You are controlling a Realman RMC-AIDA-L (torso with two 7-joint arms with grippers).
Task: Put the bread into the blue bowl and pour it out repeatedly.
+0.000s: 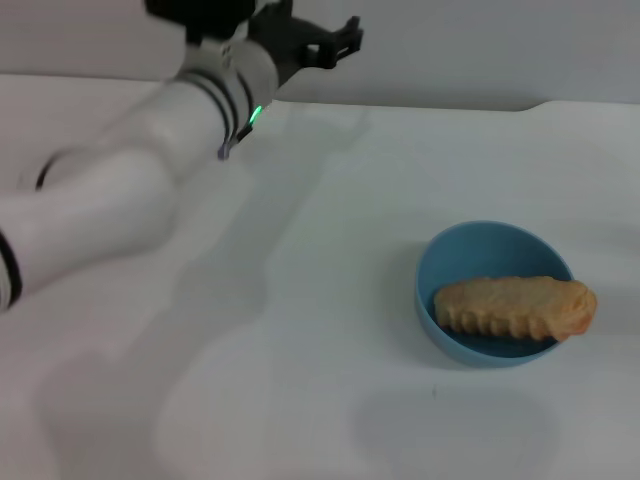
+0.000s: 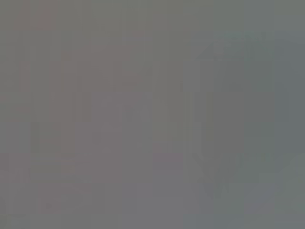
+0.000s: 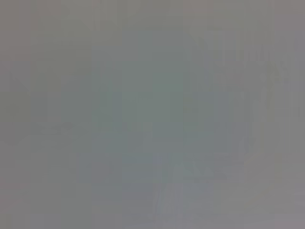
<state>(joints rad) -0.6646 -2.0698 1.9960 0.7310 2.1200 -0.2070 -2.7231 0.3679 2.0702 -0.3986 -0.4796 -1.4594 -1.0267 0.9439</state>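
Observation:
The blue bowl (image 1: 440, 270) stands upright on the white table at the right, about midway between front and back. The bread (image 1: 515, 307) lies lengthwise in it, its ridged side showing and one end resting over the bowl's right rim. My left gripper (image 1: 340, 40) is raised at the back of the table, far to the left of the bowl, open and holding nothing. The right gripper does not show in the head view. Both wrist views show only a plain grey blur.
The left arm (image 1: 130, 190) stretches in from the left edge over the table. The white table (image 1: 300, 380) meets a grey back wall at the top.

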